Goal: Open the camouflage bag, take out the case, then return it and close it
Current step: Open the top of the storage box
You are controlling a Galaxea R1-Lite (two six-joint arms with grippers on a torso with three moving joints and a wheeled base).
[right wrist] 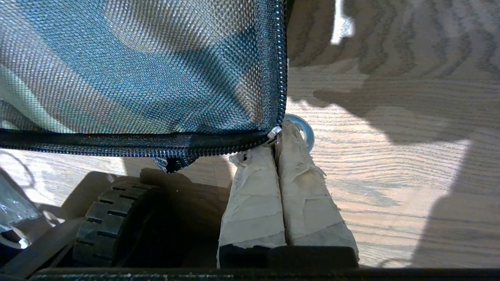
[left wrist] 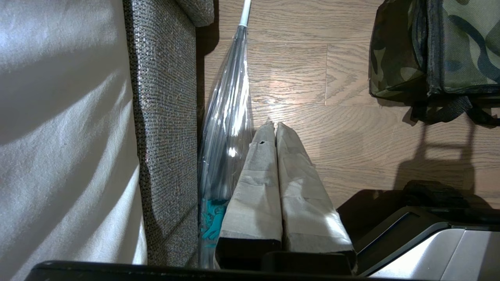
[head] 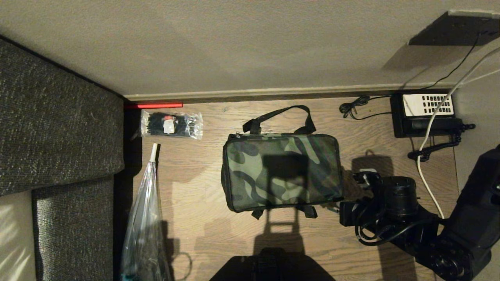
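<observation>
The camouflage bag [head: 281, 171] lies flat on the wood floor with its lid down and its black handles [head: 279, 117] toward the wall. My right gripper [head: 339, 203] is at the bag's near right corner. In the right wrist view its taped fingers [right wrist: 254, 187] are shut at the zipper slider [right wrist: 274, 132], pinching the metal pull ring [right wrist: 306, 130] at the corner of the black zipper. The case is hidden. My left gripper [left wrist: 274, 125] hangs parked over the floor beside the sofa, shut and empty. The bag's end [left wrist: 394, 58] shows in that view.
A grey sofa [head: 58, 117] fills the left. A clear folded umbrella [head: 144, 210] leans along it. A packet of black ties [head: 172, 125] lies by the wall. A black desk phone [head: 425, 113] with cables [head: 427, 156] sits at the far right.
</observation>
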